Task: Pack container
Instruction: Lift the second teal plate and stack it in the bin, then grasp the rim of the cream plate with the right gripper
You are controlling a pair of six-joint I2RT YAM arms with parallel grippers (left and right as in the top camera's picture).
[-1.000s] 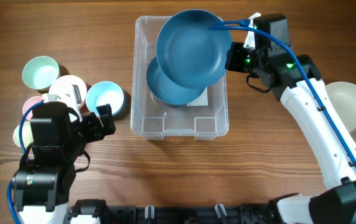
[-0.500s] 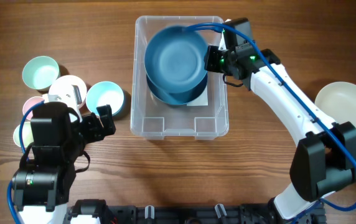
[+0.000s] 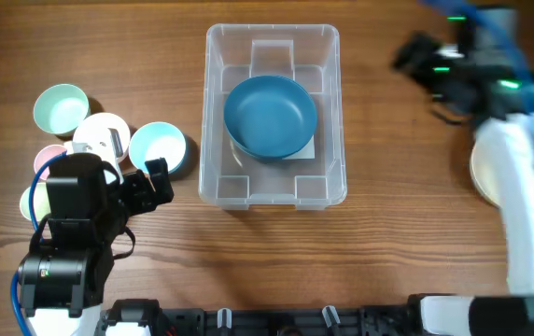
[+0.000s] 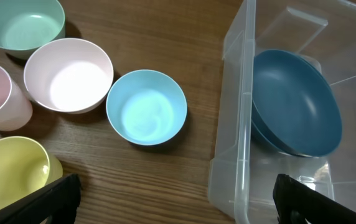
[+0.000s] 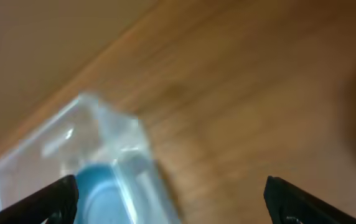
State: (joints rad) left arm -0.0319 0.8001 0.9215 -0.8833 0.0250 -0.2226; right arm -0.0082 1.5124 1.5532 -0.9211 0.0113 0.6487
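The clear plastic container (image 3: 272,30) stands at the table's middle, with two dark blue bowls (image 3: 270,116) nested inside on its base. My right gripper (image 3: 409,58), blurred, is up and to the right of the container, open and empty. In the right wrist view the right gripper (image 5: 172,205) has its jaws wide apart above bare wood, with the container (image 5: 72,143) and the blue bowls (image 5: 100,196) at lower left. My left gripper (image 3: 161,179) rests open, left of the container's near corner. In the left wrist view the left gripper (image 4: 178,208) is open beside the container (image 4: 234,124), which holds the blue bowls (image 4: 296,102).
Left of the container stand a light blue bowl (image 3: 157,147), a pale pink-white bowl (image 3: 102,135), a mint bowl (image 3: 60,107), a pink cup (image 3: 48,157) and a yellow cup (image 3: 29,201). A cream bowl (image 3: 482,173) lies at the right, partly under the right arm.
The right gripper lowered the second blue bowl onto the one in the container, opened, let it go and pulled away up and to the right. The left arm has not moved.
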